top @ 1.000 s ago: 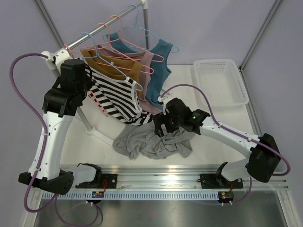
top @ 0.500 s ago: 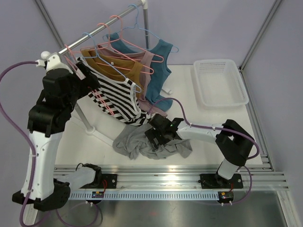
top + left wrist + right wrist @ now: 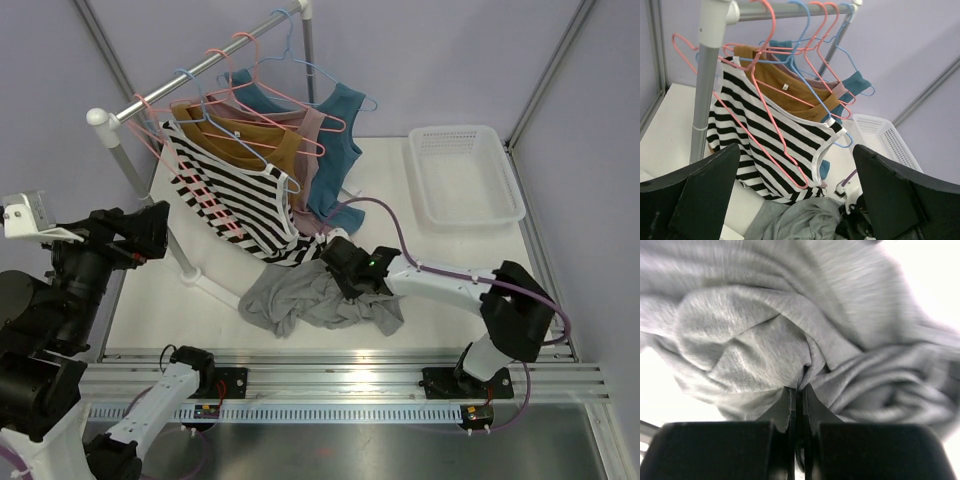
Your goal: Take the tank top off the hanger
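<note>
1. Gray tank top [image 3: 290, 300] lies crumpled in a heap on the white bench [image 3: 400, 200], off any hanger, near the front edge and just below the hanging clothes.
2. Right tool [image 3: 352, 288] is down on the right side of the heap. In the wrist view its fingers [image 3: 785, 405] are closed together, and a fold of the gray tank top [image 3: 765, 340] is pinched at the tips.
3. Left tool [image 3: 140, 232] is at the far left, raised, well apart from the clothes and aimed toward the rack. Its fingers [image 3: 705, 195] are spread wide and hold nothing.
4. Striped top [image 3: 240, 200] hangs on a blue hanger [image 3: 200, 190] at the near end of the rail [image 3: 200, 65]. Its lower hem reaches down near the gray heap; cannot tell if they touch.
5. Behind it on the rail, in order: a mustard top [image 3: 250, 140], a dusty pink top [image 3: 318, 125] and a teal top [image 3: 335, 140], on pink and blue hangers.
6. Rack post [image 3: 120, 150] stands upright at the left end of the rail, between the left tool and the striped top.
7. White basket [image 3: 465, 130] sits at the back right of the bench, well apart from the heap.
8. Purple cable [image 3: 400, 225] arcs over the right arm, above the bench.
9. Left wrist view: the striped top [image 3: 765, 135] fills the middle, with the gray tank top [image 3: 795, 220] at the bottom and the basket [image 3: 885, 140] at the right.
</note>
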Tool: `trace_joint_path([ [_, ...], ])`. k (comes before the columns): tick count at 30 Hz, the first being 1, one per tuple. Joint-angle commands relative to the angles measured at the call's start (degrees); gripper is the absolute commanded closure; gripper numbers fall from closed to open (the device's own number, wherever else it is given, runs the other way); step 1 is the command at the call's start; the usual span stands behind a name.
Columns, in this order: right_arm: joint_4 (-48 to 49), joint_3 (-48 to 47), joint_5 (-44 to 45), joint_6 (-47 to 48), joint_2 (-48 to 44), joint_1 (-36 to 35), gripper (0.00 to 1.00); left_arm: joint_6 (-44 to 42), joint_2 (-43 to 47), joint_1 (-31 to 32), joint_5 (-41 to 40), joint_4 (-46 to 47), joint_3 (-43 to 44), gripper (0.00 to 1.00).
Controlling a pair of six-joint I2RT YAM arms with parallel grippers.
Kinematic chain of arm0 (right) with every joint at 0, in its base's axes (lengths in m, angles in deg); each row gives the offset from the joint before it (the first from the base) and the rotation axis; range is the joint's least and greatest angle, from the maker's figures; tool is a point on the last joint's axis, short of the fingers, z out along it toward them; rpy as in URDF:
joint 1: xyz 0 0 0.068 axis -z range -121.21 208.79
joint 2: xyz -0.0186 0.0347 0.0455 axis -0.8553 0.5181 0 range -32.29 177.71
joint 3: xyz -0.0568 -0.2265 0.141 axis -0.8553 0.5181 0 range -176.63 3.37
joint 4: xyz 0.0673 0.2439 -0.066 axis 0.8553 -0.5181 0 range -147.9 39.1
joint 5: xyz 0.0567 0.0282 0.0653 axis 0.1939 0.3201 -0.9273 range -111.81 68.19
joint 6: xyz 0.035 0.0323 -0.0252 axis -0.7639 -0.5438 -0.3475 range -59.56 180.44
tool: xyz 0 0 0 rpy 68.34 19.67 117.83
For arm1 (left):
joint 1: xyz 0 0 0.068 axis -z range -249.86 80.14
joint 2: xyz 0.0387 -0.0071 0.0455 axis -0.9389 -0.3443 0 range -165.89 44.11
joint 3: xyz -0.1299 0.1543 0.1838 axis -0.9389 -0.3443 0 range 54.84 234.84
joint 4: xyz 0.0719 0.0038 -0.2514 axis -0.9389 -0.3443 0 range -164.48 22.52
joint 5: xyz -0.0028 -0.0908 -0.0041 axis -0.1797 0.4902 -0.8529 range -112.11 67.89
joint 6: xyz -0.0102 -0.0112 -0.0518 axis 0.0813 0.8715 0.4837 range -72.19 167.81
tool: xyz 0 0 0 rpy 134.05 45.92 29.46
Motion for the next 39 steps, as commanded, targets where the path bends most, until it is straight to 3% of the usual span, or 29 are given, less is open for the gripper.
trace_joint_path([
  [1, -4.94, -8.16, 9.91, 1.55, -9.39, 1.46, 1.00, -4.02, -1.80, -0.28, 5.42, 2.06, 1.37, 0.01],
  [6, -13.38, -18.89, 13.87, 5.67, -16.68, 7.96, 1.00, -4.46, -2.33, -0.28, 5.94, 1.53, 1.55, 0.01],
  [10, -17.86, -33.62, 15.02, 10.24, -17.58, 15.77, 1.00, -3.85, -2.94, -0.28, 6.47, 1.71, 2.33, 0.01],
  [15, -22.87, -54.19, 15.29, 15.87, -11.35, 23.26, 1.00, -3.06, -6.19, -0.28, 7.00, 0.56, 6.46, 0.01],
  [21, -23.85, -69.69, 12.65, 18.25, -2.30, 36.17, 1.00, -1.04, -11.19, -0.28, 12.26, 3.29, 9.36, 0.01],
  [29, -22.71, -79.29, 4.40, 18.34, 11.58, 48.84, 1.00, 1.16, -17.88, -0.20, 17.28, 6.80, 12.36, 0.01],
  [39, -19.90, -79.91, 3.59, 17.11, 20.12, 54.82, 1.00, -0.59, -24.91, 0.68, 11.40, 6.02, 17.01, 0.01],
])
